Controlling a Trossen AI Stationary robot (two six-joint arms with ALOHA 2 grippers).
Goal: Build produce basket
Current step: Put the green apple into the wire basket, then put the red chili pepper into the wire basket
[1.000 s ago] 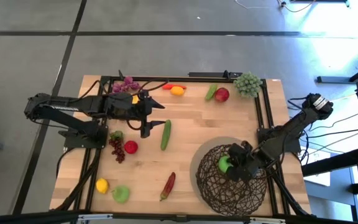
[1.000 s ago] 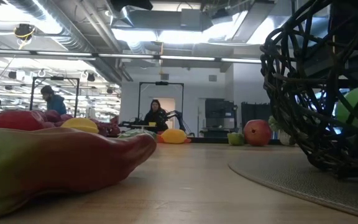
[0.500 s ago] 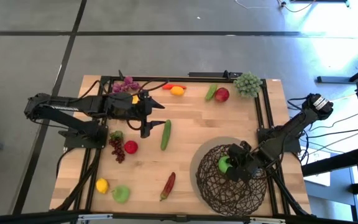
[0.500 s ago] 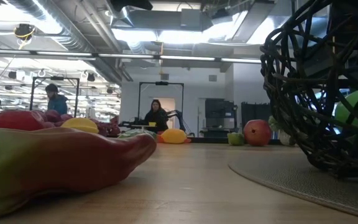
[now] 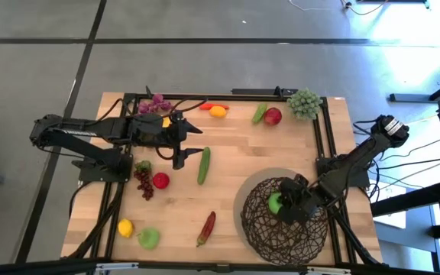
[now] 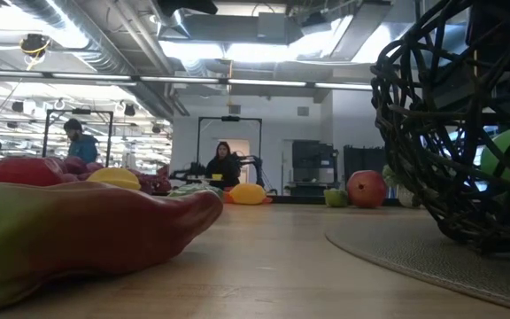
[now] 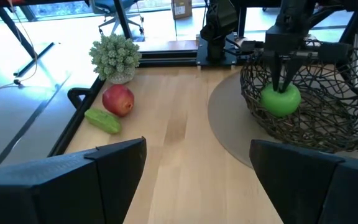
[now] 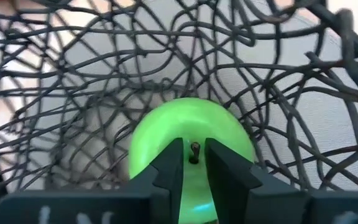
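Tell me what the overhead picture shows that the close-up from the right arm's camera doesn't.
Only the overhead view shows the left pincer open beside the cucumber, the chili, the lemon and the red apple. Only the right wrist close-up shows the fingers either side of the apple's stem. Both show the right pincer, the green apple and the basket.

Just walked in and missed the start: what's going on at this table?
The right gripper is down inside the woven basket, its fingers straddling the stem of a green apple there. The left gripper hangs open mid-table beside the cucumber. Other toy produce lies scattered on the table.
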